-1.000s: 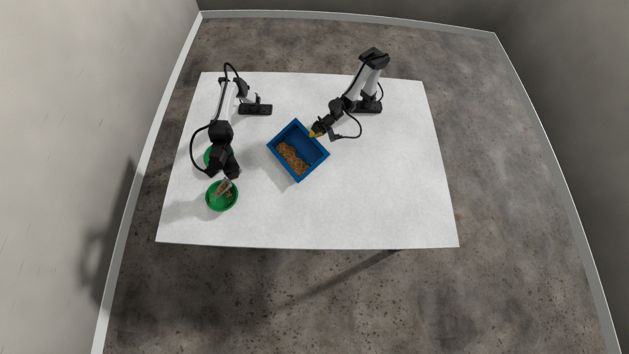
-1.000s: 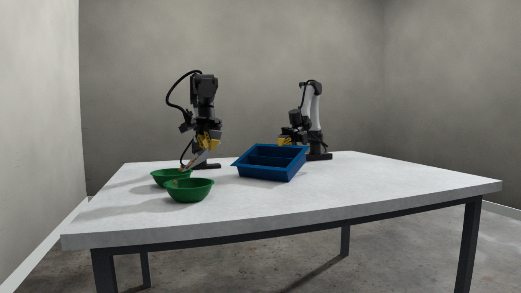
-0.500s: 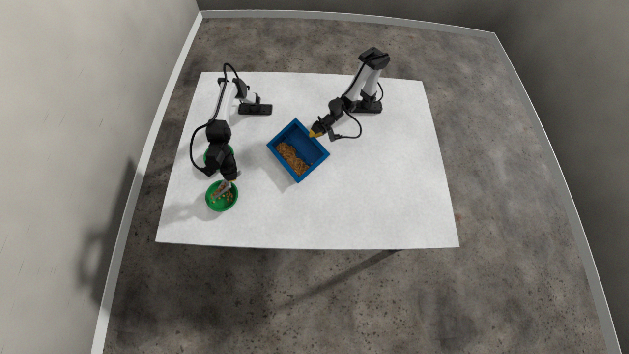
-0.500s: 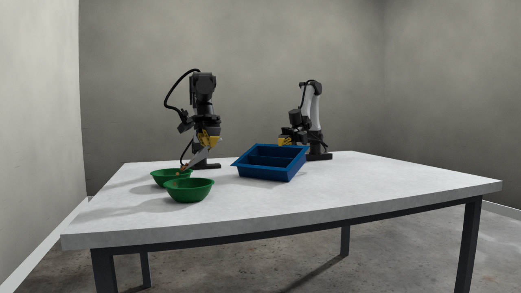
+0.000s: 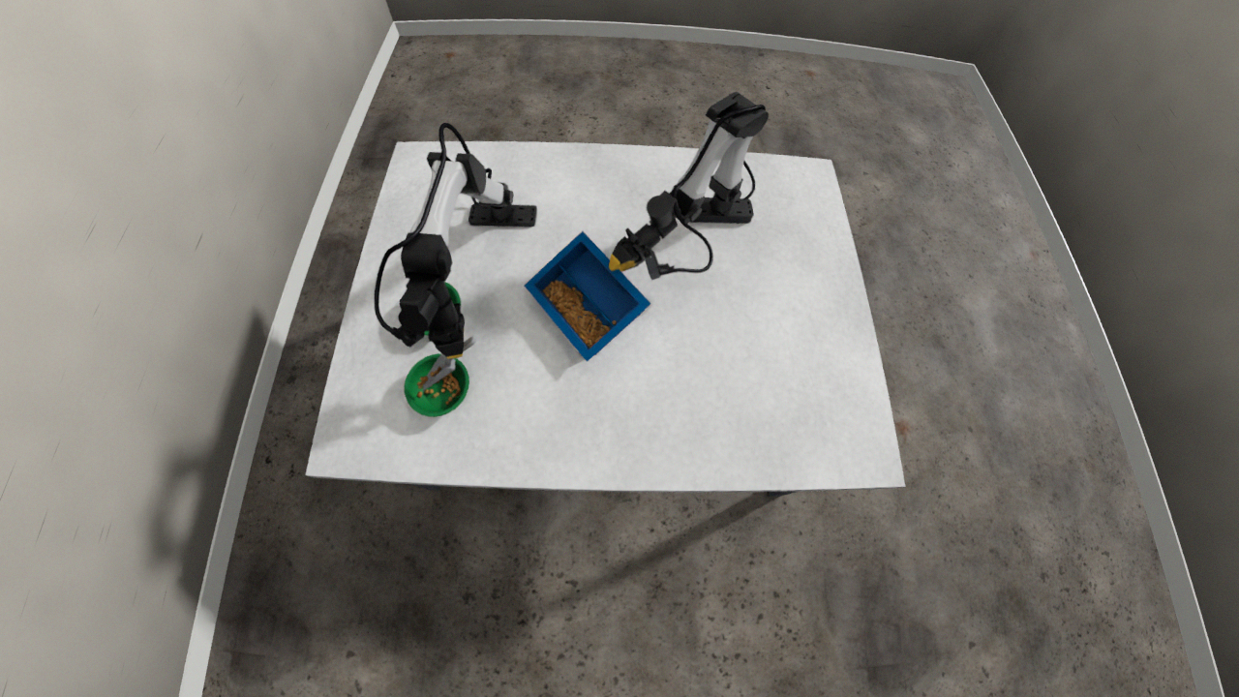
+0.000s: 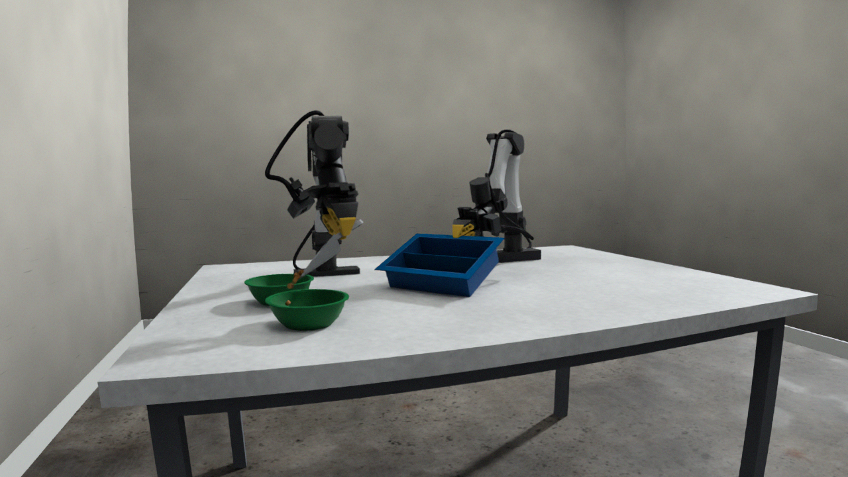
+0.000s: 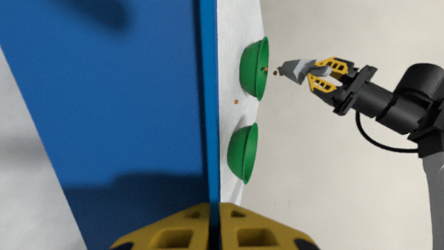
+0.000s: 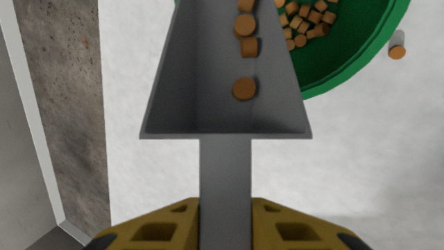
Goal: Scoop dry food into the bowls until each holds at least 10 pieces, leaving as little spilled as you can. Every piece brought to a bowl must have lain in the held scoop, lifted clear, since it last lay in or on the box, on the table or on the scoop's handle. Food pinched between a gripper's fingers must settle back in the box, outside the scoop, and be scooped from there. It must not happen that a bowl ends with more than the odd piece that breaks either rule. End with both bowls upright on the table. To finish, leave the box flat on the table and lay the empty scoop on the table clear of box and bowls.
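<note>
1. Blue box (image 5: 619, 331) (image 6: 426, 281) (image 7: 132, 104): tilted on the table (image 5: 736, 389) (image 6: 533, 308), side under my left gripper (image 5: 617, 262) (image 6: 462, 230) (image 7: 216, 212) raised. That gripper is clamped on the box rim.
2. Food heap (image 5: 576, 314): inside the box, in the section across the divider from the left gripper.
3. Right gripper (image 5: 454, 353) (image 6: 344, 234) (image 7: 311, 71) (image 8: 225, 208): closed on the scoop handle, well apart from the box, on the bowl side.
4. Scoop (image 5: 439, 374) (image 6: 322, 256) (image 7: 291, 71) (image 8: 215, 104): off the box's side, tipped steeply nose-down above the front bowl (image 5: 436, 409) (image 6: 308, 313) (image 7: 248, 69) (image 8: 319, 92). I see a few pieces in its pan, some at or just off the tip.
5. Front bowl: upright, apart from the box. I count more than ten pieces in it.
6. Back bowl (image 5: 452, 294) (image 6: 260, 290) (image 7: 237, 153): upright, same side of the box, partly under the right arm from above. Can't tell its contents.
7. One loose piece (image 7: 236, 101) (image 8: 397, 52): on the table between the bowls, outside the box.

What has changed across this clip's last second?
The scoop tipped more steeply, its tip downward, dropping more pieces into the bowl beneath. Nothing was newly grasped or released. The right end effector kept the scoop; the left kept the tilted box.
</note>
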`<control>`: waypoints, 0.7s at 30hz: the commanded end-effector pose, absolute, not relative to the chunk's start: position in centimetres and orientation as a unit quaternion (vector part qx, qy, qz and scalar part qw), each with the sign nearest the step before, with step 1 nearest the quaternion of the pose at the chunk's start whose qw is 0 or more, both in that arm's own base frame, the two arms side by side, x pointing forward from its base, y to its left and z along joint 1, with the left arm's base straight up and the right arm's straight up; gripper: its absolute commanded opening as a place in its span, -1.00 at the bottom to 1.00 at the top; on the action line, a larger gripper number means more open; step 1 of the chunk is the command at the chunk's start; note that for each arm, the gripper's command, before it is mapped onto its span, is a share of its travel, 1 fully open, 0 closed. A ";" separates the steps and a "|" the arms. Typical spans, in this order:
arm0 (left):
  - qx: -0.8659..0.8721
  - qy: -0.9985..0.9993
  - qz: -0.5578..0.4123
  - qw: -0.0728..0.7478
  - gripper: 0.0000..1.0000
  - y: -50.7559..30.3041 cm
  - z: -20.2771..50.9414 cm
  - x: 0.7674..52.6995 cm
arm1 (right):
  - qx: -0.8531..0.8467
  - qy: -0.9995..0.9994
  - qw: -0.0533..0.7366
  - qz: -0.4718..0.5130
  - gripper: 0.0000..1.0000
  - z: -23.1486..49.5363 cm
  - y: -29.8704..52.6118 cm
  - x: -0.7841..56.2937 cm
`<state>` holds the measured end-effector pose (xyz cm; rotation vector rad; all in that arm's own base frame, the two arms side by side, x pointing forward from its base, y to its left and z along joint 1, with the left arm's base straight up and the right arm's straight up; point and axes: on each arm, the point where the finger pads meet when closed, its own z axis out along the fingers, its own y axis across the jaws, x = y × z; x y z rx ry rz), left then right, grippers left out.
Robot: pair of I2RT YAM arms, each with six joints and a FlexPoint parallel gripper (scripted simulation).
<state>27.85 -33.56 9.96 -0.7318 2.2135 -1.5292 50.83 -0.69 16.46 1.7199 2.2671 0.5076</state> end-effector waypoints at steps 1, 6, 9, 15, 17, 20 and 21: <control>-0.237 0.762 -0.573 0.186 -1.00 -34.6 12.8 28.1 | 0.591 0.764 0.148 0.210 -1.00 19.0 -1.2 51.0; -0.237 0.762 -0.573 0.186 -1.00 -34.6 12.8 28.1 | 0.589 0.760 0.144 0.233 -1.00 19.3 -1.7 50.8; -0.237 0.762 -0.573 0.186 -1.00 -34.6 12.8 28.1 | 0.588 0.757 0.140 0.250 -1.00 19.5 -2.1 50.6; -0.237 0.762 -0.573 0.186 -1.00 -34.6 12.8 28.1 | 0.590 0.774 0.127 0.191 -1.00 16.4 -0.1 51.8; -0.237 0.762 -0.573 0.186 -1.00 -34.6 12.8 28.1 | 0.590 0.774 0.127 0.191 -1.00 16.4 -0.1 51.8; -0.237 0.762 -0.573 0.186 -1.00 -34.6 12.8 28.1 | 0.594 0.770 0.133 0.189 -1.00 16.5 -0.9 52.0; -0.237 0.762 -0.573 0.186 -1.00 -34.6 12.8 28.1 | 0.597 0.770 0.129 0.183 -1.00 16.3 -1.1 51.8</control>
